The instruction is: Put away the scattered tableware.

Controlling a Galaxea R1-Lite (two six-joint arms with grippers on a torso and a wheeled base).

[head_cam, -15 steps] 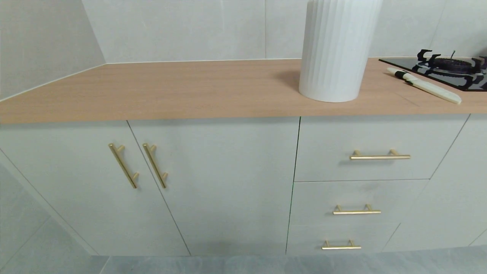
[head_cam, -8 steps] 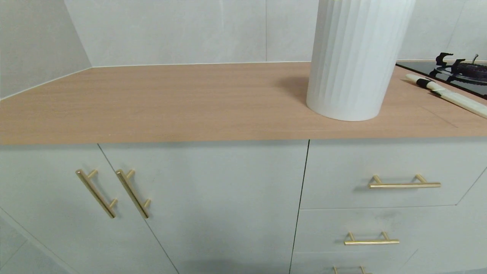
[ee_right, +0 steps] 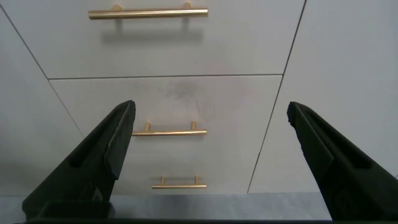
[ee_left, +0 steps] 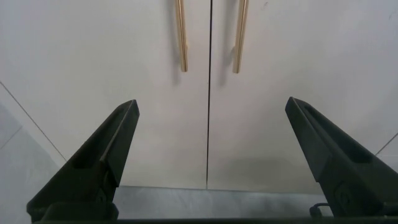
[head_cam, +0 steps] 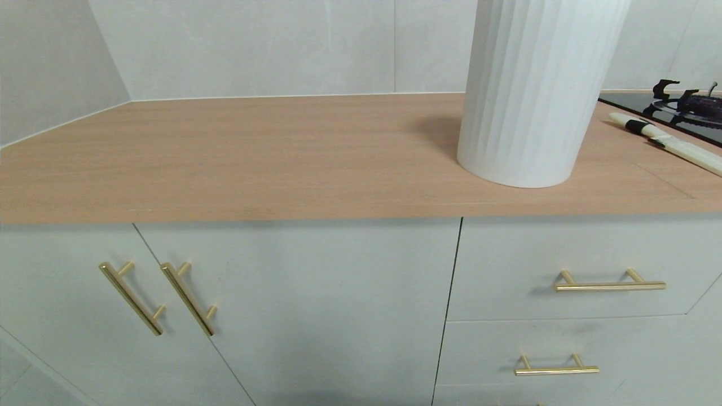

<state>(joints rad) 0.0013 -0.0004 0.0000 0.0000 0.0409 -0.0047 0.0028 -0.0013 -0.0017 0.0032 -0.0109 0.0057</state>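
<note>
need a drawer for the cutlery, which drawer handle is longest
The top drawer's gold handle, right under the countertop; the handle below is clearly shorter.

A kitchen. Marked as such by a wood-grain countertop backed by pale wall tiles, with a black gas hob at its right end and a cream knife lying beside that. Below the countertop, pale cabinet doors and a drawer stack, all with brass bar handles.
</note>
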